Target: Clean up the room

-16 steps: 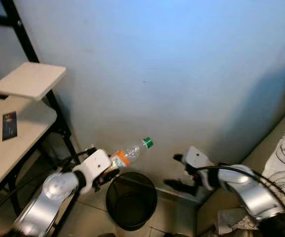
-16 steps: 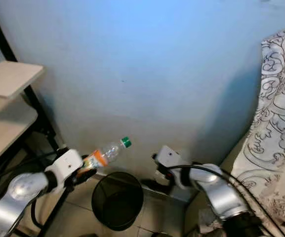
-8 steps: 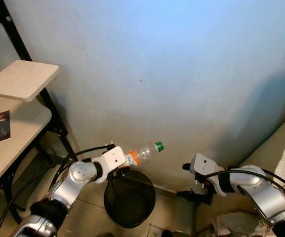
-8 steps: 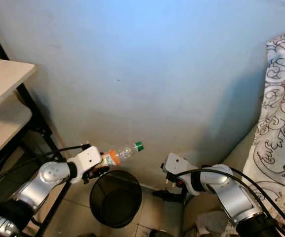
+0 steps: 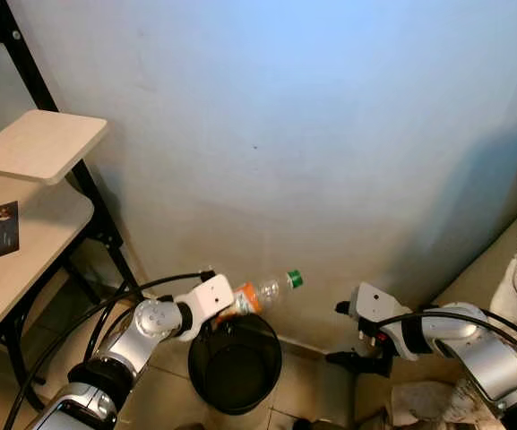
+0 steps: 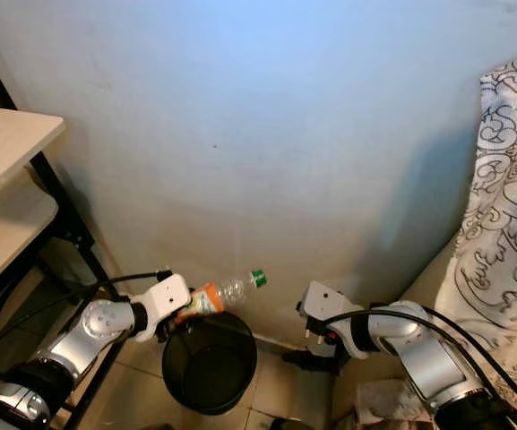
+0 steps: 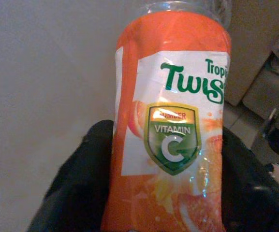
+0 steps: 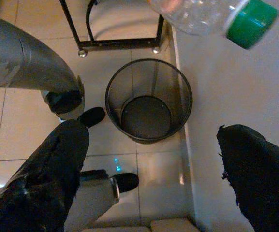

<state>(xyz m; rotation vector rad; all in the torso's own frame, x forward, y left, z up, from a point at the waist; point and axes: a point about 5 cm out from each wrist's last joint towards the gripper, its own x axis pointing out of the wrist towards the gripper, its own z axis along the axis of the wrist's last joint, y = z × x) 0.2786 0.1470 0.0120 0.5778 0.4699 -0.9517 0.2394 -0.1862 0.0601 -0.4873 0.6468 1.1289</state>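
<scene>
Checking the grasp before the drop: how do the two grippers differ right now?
The left gripper is shut on the bottle, held above the bin; the right gripper is open and holds nothing. The left is over the bin's rim, the right beside the bin. Both are low by the wall.

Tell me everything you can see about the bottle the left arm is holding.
The bottle is clear plastic with a green screw cap, closed, and an orange wrapper reading "Twist" with a green "Vitamin C" shield. Its clear neck end looks empty. It lies roughly level, cap pointing toward the robot's right, held above the rim of the black mesh bin near the wall. The left gripper clamps its labelled lower half between black fingers; nothing else touches it.
</scene>
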